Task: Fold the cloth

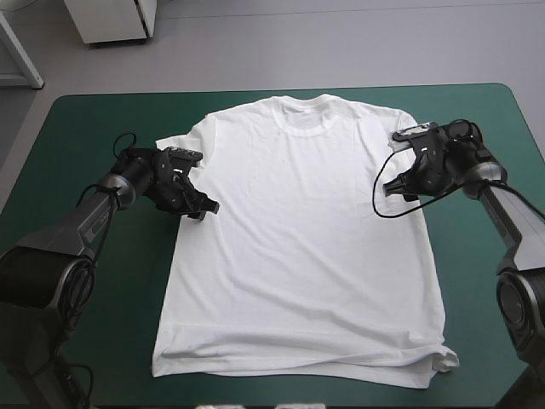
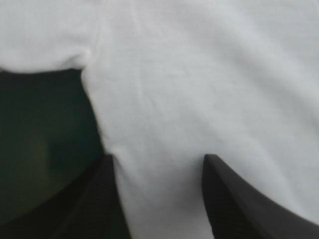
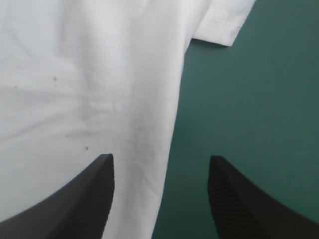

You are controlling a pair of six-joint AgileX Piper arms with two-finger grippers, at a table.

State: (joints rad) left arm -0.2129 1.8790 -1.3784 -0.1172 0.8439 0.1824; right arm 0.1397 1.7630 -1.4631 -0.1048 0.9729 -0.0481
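**Straddle each side edge before you pinch**

The T-shirt lies spread flat on the teal-green cover, collar toward the table's far edge and hem toward the near one. You have a gripper at each flank, just below the sleeves. Both are released, fingers standing wide apart, with nothing held.

Look at the left gripper first. Cloth fills nearly the whole gap between its fingers. The shirt's side edge runs from the armpit, ahead of it, down to the tip of its outer finger. To my eye that is a shade too far in. Ease it outward so the edge falls between the fingers and not at one tip.

The right gripper is better placed. The side edge passes between its fingers, one over cloth and the other over bare cover, and the sleeve lies ahead and to the outer side.

- Bring both grippers down together until the fingertips meet the cover, so the lower layer is caught as well as the upper.
- Clench only when the edge is well inside the gap; a shallow bite will likely slip on lifting.
- Keep the two grasps level with each other along the shirt, or the fold line will probably come out skewed.
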